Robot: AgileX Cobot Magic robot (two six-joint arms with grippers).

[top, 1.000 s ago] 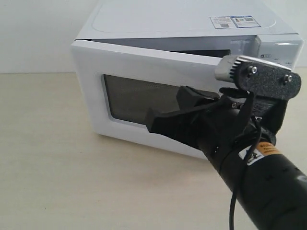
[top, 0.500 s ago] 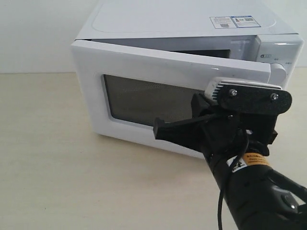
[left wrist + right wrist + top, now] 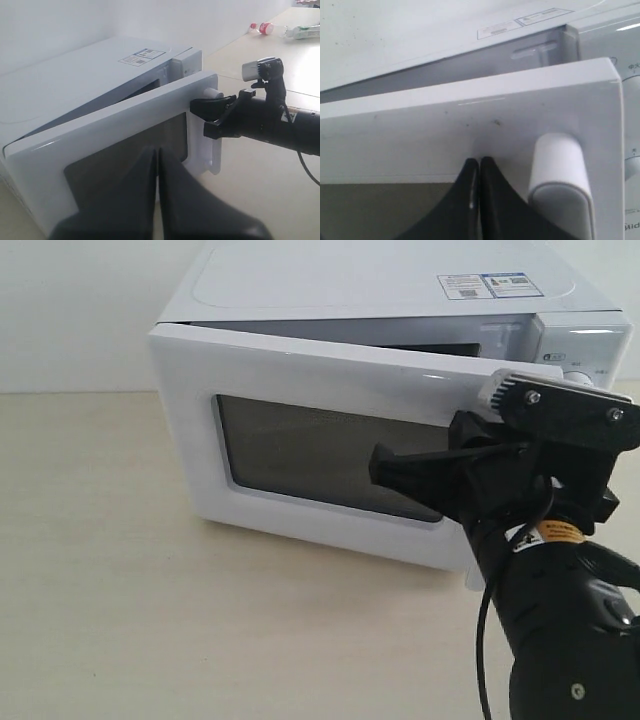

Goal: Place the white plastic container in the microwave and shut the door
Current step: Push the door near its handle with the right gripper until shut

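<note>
The white microwave (image 3: 380, 280) stands on the table with its door (image 3: 300, 370) slightly ajar, a narrow gap showing along the top. My right gripper (image 3: 380, 465) is shut and empty. Its tips (image 3: 479, 162) rest at the door's white face just above the dark window (image 3: 290, 450), beside the bar handle (image 3: 560, 175). The left wrist view shows that gripper (image 3: 196, 105) by the handle's upper end (image 3: 212, 93). My left gripper (image 3: 158, 150) is shut and empty, clear of the microwave. The white plastic container is hidden from view.
The microwave sits on a beige table (image 3: 100, 590) against a white wall. Its control panel with a round dial (image 3: 578, 380) lies right of the door. Two bottles (image 3: 262, 27) lie far off on the table's other end.
My right gripper has moved to the right across the door's window, toward the handle side. The door's gap has narrowed slightly.
</note>
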